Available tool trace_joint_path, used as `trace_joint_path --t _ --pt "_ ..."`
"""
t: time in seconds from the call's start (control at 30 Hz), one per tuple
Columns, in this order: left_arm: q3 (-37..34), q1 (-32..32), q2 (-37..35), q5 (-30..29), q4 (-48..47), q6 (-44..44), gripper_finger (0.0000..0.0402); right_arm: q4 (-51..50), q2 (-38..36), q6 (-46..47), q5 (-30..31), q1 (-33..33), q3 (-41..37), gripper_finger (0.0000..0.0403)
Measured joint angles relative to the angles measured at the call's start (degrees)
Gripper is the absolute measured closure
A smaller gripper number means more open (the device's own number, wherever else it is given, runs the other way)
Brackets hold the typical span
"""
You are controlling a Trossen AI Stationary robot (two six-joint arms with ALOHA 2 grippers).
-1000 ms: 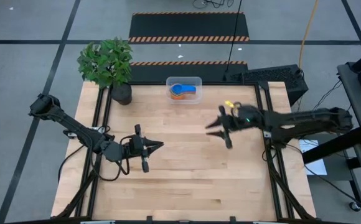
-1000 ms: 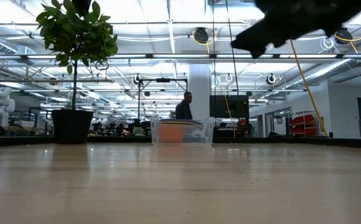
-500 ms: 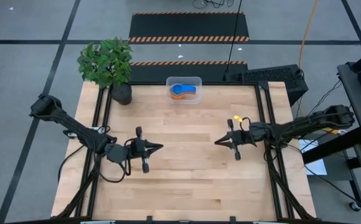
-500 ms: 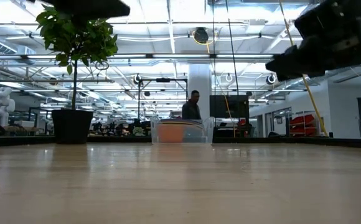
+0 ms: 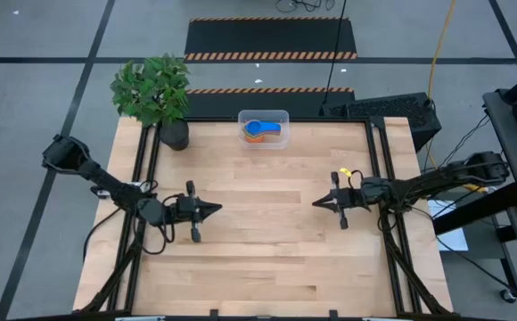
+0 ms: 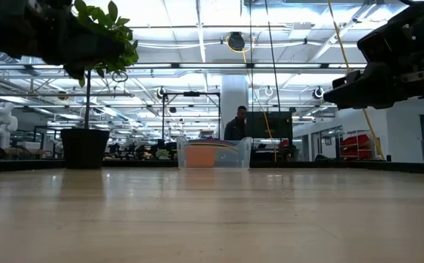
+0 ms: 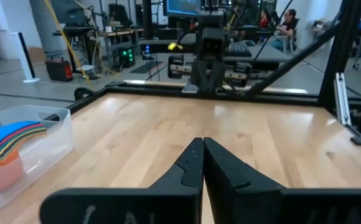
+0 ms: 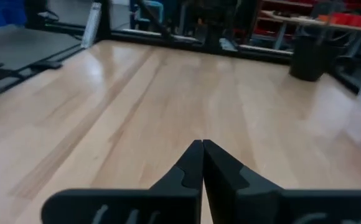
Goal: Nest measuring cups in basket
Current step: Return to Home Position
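Nested coloured plastic measuring cups (image 5: 260,132) sit in the clear rectangular plastic basket (image 5: 284,120) at twelve o'clock. The left tool (image 5: 207,208) and right tool (image 5: 321,202) are closed, empty, tips facing; drifting inward could clash them.

A robotics laboratory is being shown: hazard-striped matting (image 5: 272,40), ceiling trusses (image 6: 183,66) and equipment benches (image 7: 106,38) are being seen around the wooden surface (image 5: 267,259).

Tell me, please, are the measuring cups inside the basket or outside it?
Inside. The measuring cups sit stacked within the basket at the table's far edge. The left gripper and right gripper hang shut, away from it.
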Motion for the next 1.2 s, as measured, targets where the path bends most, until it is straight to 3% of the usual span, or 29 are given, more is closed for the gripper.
trace_joint_path --t 0.47,0.9,1.2 --pt "-12.3 0.0 0.1 -0.2 14.3 0.6 0.0398 -6.9 -9.9 -0.9 0.3 -0.5 -0.1 0.0403" --pt "-12.3 0.0 -0.4 -0.1 14.7 5.2 0.0393 -26.4 -30.5 -0.8 0.3 -0.5 -0.2 0.0403" --pt "-12.3 -0.7 -11.5 -0.1 11.3 12.7 0.0392 -39.2 -44.0 -0.9 0.4 -0.5 -0.2 0.0403"
